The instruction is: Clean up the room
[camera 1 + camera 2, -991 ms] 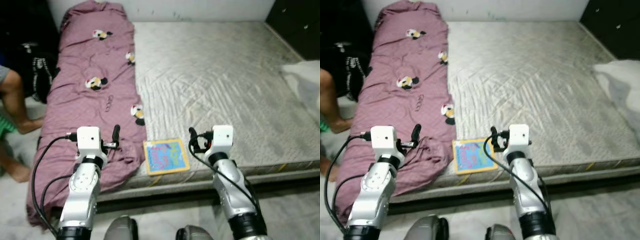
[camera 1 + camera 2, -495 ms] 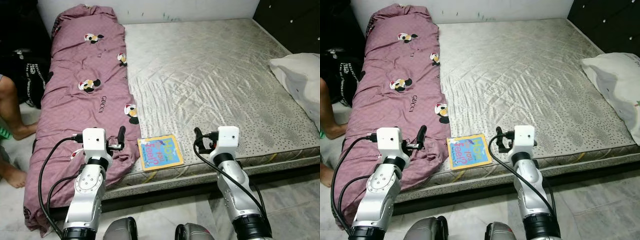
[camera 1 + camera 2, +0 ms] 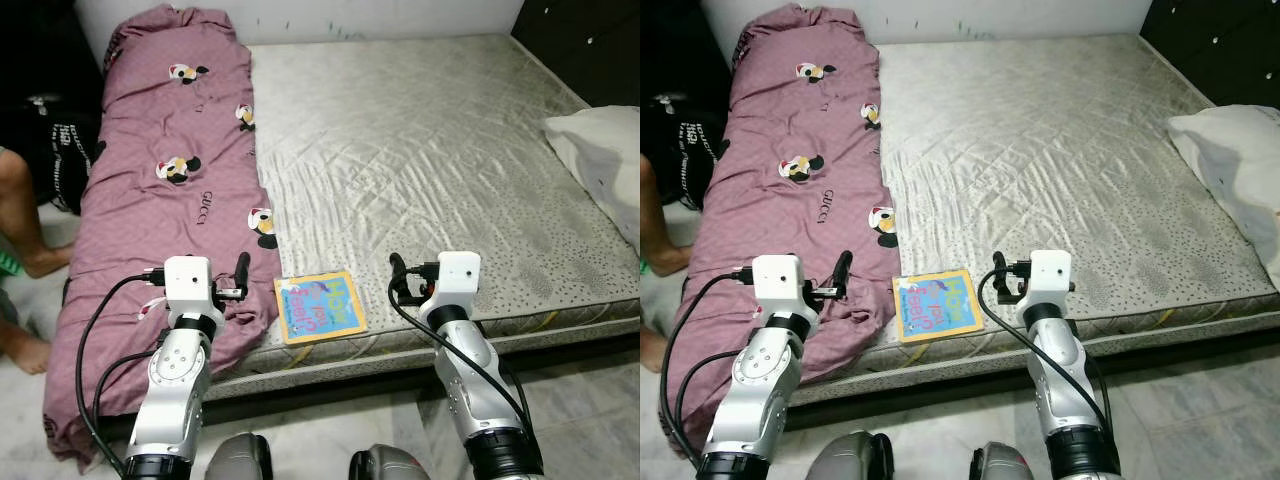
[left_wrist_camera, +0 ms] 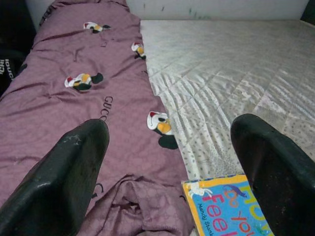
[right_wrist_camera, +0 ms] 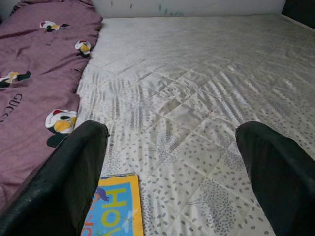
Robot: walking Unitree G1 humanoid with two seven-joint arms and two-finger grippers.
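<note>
A colourful children's book (image 3: 320, 306) lies flat near the front edge of the grey quilted mattress (image 3: 430, 150). A purple blanket (image 3: 170, 170) with cartoon mouse prints covers the mattress's left side and hangs over its front edge. My left gripper (image 3: 240, 270) hovers over the blanket's bunched corner, just left of the book, with its fingers (image 4: 74, 167) spread open and empty. Right of the book, my right gripper (image 3: 396, 272) stands open over the mattress edge, holding nothing. The book's corner (image 5: 115, 204) lies near its left finger.
A white pillow (image 3: 600, 150) lies at the mattress's right side. A person's bare legs (image 3: 20, 215) and a black bag (image 3: 60, 140) are on the left beside the bed. A dark cabinet (image 3: 590, 40) stands at the back right. Tiled floor (image 3: 580, 400) runs before the bed.
The camera has shifted, bringing more of the pillow into view and sharpening the picture. Both arms keep the same pose and both grippers stay open; nothing on the bed has moved.
</note>
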